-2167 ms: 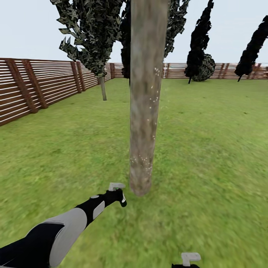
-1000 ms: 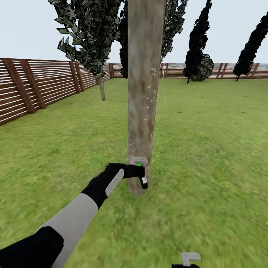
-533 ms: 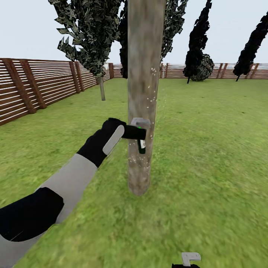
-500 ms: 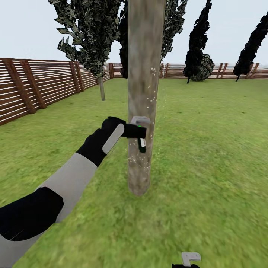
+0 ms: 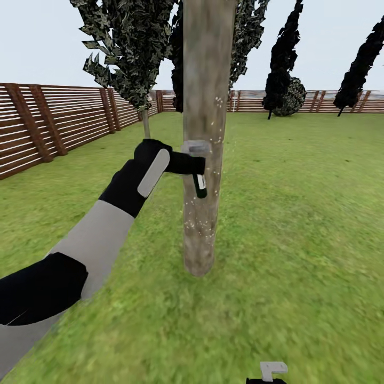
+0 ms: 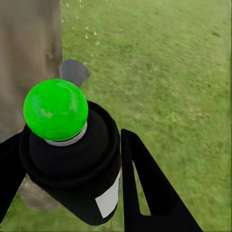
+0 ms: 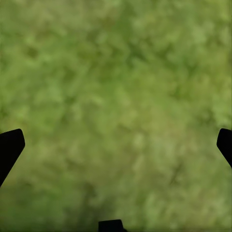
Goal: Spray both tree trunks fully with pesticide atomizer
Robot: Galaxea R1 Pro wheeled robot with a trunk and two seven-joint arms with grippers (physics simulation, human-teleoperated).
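Head view has the left gripper [image 5: 193, 165] raised in front of the near tree trunk [image 5: 205, 133], clenched around the pesticide atomizer [image 5: 199, 186], whose dark body hangs below the claw with its whitish label showing. The bottle sits right against the bark, probably so the spray lands on the column rather than drifting onto the lawn [image 5: 298, 213]. Tiny white specks [image 5: 216, 140] dot the trunk beside and below the bottle, which suggests this side is partly covered; the upper stretch looks barer, so working upward seems the sensible course. From the left wrist view the atomizer [image 6: 72, 164] is wedged between the two dark fingers [image 6: 150, 188], a green ball-shaped marker [image 6: 55, 109] sitting over its near end, bark close behind. Low at the picture's edge, the right gripper [image 7: 116, 145] hangs idle over grass, fingertips spread wide apart and empty. A second tree [image 5: 145, 125] stands near the fence [image 5: 64, 120]
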